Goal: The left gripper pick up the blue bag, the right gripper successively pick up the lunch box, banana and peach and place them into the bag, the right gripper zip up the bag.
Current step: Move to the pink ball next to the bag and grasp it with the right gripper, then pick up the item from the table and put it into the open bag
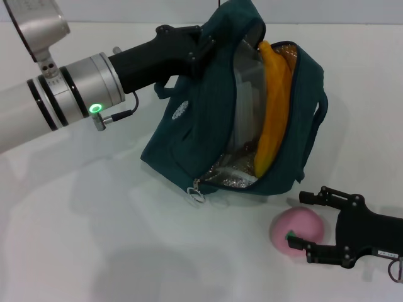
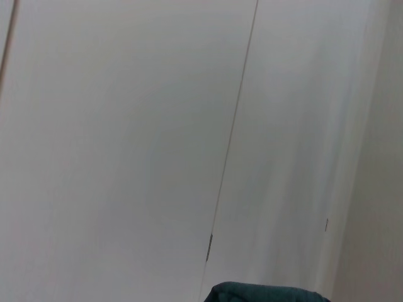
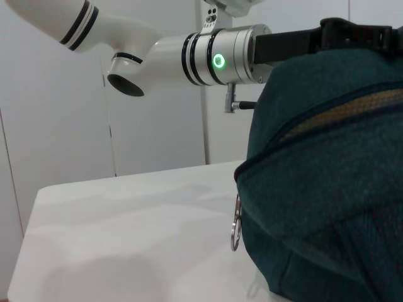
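**Peach between open claw, bag held open with banana inside**

Nearest the camera, at the near right of the white table (image 1: 75, 251), lies the small pink dome-shaped toy peach (image 1: 296, 231) with its tiny green mark. Going left to right: the left gripper (image 1: 200, 47), a black claw on a silver cylindrical arm with a green light, reaches in from the far left and is clamped on the upper edge of the large dark teal fabric blue bag (image 1: 182, 138). That bag sits mid-table, unzipped, its silver foil lining showing and its metal ring zipper pull (image 1: 197, 195) at the near corner. Inside it stand the clear plastic lunch box (image 1: 249, 107) and, right of it, the long yellow-orange banana (image 1: 274, 107). Farther right, the black right gripper (image 1: 308, 226) has its fingers spread apart on either side of the peach.
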`<state>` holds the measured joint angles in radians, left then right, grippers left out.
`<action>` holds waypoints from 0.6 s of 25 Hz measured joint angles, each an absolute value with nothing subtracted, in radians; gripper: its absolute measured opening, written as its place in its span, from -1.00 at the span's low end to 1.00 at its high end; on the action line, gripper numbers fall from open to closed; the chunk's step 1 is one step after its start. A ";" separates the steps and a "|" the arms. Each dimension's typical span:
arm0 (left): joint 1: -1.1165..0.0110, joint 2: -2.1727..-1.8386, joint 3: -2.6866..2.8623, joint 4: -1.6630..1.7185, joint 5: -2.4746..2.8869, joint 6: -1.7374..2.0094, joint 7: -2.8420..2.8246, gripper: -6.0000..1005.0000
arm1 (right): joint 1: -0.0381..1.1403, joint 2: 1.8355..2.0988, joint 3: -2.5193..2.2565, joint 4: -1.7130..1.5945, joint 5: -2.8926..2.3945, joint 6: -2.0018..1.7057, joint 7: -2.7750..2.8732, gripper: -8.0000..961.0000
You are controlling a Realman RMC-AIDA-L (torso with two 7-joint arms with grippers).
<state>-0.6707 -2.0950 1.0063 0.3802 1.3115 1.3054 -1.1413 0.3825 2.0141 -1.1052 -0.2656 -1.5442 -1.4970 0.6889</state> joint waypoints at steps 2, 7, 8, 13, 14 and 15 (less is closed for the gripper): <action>-0.671 -2.095 1.006 0.380 1.312 1.305 -1.133 -0.67 | 0.384 2.014 -1.106 -0.264 -1.546 -1.492 0.689 0.70; -0.671 -2.095 1.006 0.380 1.311 1.305 -1.126 -0.67 | 0.384 2.014 -1.106 -0.264 -1.547 -1.490 0.694 0.58; -0.672 -2.095 1.006 0.380 1.311 1.305 -1.126 -0.67 | 0.384 2.014 -1.106 -0.264 -1.547 -1.486 0.695 0.55; -0.674 -2.095 1.006 0.380 1.311 1.305 -1.121 -0.67 | 0.388 2.014 -1.106 -0.263 -1.549 -1.464 0.699 0.37; -0.675 -2.095 1.006 0.380 1.311 1.305 -1.120 -0.67 | 0.388 2.014 -1.106 -0.263 -1.549 -1.465 0.699 0.34; -0.675 -2.095 1.006 0.380 1.312 1.305 -1.120 -0.67 | 0.387 2.014 -1.106 -0.264 -1.548 -1.472 0.699 0.30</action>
